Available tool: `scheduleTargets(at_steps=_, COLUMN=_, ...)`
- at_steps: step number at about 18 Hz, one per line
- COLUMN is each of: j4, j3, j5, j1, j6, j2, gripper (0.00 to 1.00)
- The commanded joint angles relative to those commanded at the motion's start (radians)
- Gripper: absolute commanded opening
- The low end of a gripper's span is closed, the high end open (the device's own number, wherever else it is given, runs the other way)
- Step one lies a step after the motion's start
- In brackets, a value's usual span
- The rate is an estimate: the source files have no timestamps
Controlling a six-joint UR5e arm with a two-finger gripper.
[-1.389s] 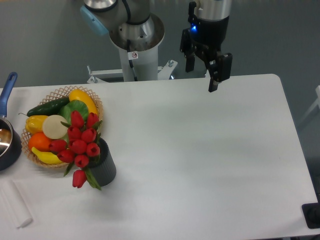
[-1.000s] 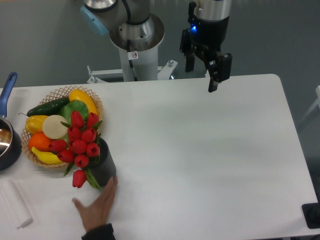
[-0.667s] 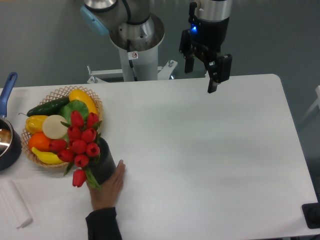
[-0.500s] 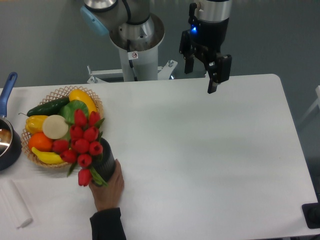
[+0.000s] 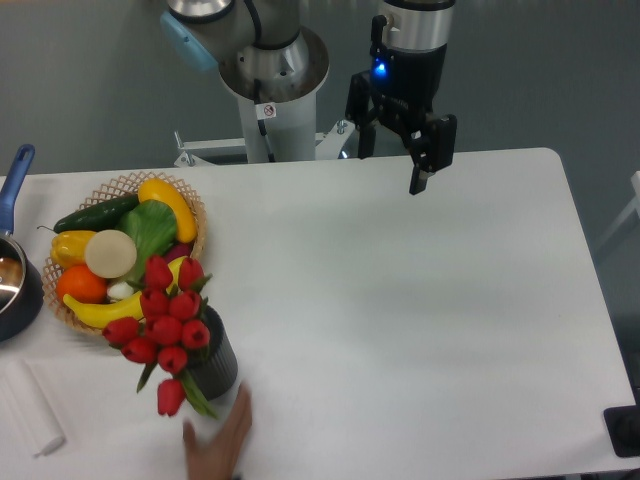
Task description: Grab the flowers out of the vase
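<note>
A: Gripper (image 5: 390, 160) hangs over the counter's back edge, right of centre, fingers spread, holding nothing. Well apart from the target.

B: Target position?

A: Flowers (image 5: 163, 325) sit in the vase (image 5: 215, 358) near the front-left corner, just beside the basket (image 5: 190, 215). The bunch leans left and forward; one bud droops below the rim.

B: Anything in the way?

A: A hand (image 5: 220, 445) at the front edge, just below the vase. Blurred; can't tell if it touches.

B: Risks?

A: Judged only: approach while the hand is there risks contact. The bunch is wider than the vase, so a pinch on buds could slip, and tight stems may lift or tip the vase toward the basket.
</note>
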Motion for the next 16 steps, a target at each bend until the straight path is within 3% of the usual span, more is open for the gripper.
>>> scheduleTargets(at_steps=6, j4=0.011, j3=-0.041, j5=-0.134, j1=-0.015, j6=-0.072, j2=-0.018, gripper=1.0)
scheduleTargets(at_steps=10, j4=0.014, j3=-0.116, j5=-0.184, j1=-0.078, j6=-0.094, j2=-0.031, gripper=1.0)
scheduleTargets(at_steps=16, j4=0.016, j3=-0.126, j5=-0.376, j1=-0.083, j6=-0.195, j2=-0.072, gripper=1.0)
